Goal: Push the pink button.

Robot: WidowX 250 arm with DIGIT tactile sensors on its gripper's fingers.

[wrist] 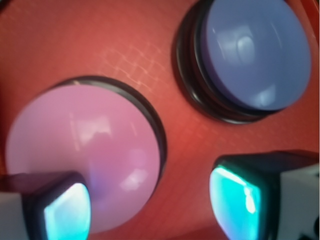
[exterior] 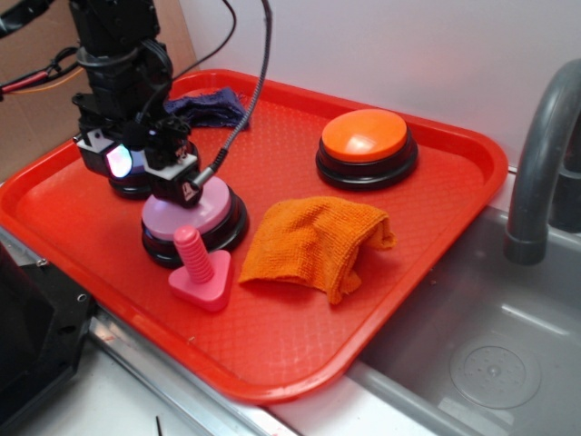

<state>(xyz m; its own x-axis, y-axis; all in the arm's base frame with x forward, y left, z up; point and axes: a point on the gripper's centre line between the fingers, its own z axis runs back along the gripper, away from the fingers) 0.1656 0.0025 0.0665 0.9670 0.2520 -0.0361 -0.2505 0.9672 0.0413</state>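
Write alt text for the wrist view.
Two glowing teal fingers of the open gripper frame a pink button on a red tray, one finger over its dome, the other beside it. A lavender-blue button sits at upper right.

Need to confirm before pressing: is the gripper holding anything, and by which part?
Nothing held. The gripper is open, one finger over the pink button.

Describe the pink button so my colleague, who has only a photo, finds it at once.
On the red tray, look near the front left edge, directly under the gripper. The pink button is a pale pink dome on a black round base. The pink bolt before it is smaller, with a triangular base; the neighbouring lavender-blue button differs in colour.
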